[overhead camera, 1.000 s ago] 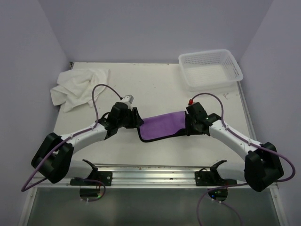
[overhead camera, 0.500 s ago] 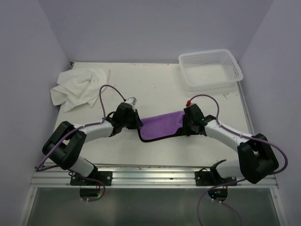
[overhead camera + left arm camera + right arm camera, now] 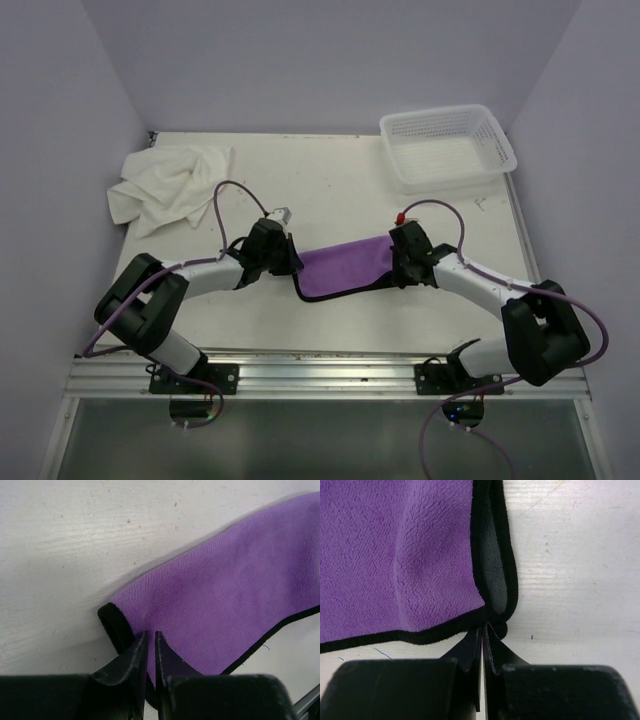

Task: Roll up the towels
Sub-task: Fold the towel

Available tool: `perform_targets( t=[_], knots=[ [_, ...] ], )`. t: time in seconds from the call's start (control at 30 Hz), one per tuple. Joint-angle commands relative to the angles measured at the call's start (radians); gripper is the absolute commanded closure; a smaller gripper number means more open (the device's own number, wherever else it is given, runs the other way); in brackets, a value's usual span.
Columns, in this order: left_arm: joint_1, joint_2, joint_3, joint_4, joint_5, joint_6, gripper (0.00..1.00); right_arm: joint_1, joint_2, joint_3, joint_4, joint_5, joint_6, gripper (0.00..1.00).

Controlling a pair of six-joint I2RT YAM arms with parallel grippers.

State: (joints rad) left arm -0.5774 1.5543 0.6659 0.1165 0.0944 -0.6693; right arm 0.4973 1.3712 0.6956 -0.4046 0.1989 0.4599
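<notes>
Lilac walls box in a scuffed white desk (image 3: 340,190). Since a second ago both pincers have squeezed in on the purple towel (image 3: 340,268) lying mid-desk: the left pincer (image 3: 151,635) is narrowed onto its folded corner and the right pincer (image 3: 484,627) is pinched tight on the dark edging. From above, the wrists hide the fingertips, and the wrist cams cut off most of that towel, while the white towel (image 3: 165,185) sits crumpled far left and the basket (image 3: 500,150) is far right.

Both grippers clamped shut within the last second: left gripper (image 3: 151,635) now pinches purple towel (image 3: 340,268) at its left edge, right gripper (image 3: 484,627) at its right corner. Elbows shifted inward.
</notes>
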Motion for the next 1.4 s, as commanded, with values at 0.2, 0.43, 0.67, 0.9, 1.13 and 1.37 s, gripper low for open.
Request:
perform_targets(
  t=[0.2,0.43,0.67,0.9,1.13,1.37],
  knots=[
    [-0.002,0.009,0.032,0.023,-0.030,0.028,0.88,-0.002,-0.035,0.110,-0.079,0.039,-0.061,1.00],
    [-0.002,0.012,0.041,0.012,-0.041,0.034,0.91,0.040,-0.027,0.200,-0.183,0.104,-0.125,1.00],
    [-0.002,0.021,0.029,0.045,-0.021,0.014,0.94,0.171,0.088,0.329,-0.395,0.358,-0.121,1.00],
    [-0.002,0.015,0.017,0.034,-0.038,0.030,0.94,0.184,0.051,0.328,-0.454,0.412,-0.081,0.97],
    [-0.002,0.012,0.011,0.034,-0.035,0.031,0.95,0.182,-0.059,0.335,-0.520,0.361,-0.029,0.38],
    [-0.002,0.004,0.006,0.032,-0.033,0.033,0.98,0.140,-0.153,0.305,-0.413,0.231,-0.001,0.37]
  ],
)
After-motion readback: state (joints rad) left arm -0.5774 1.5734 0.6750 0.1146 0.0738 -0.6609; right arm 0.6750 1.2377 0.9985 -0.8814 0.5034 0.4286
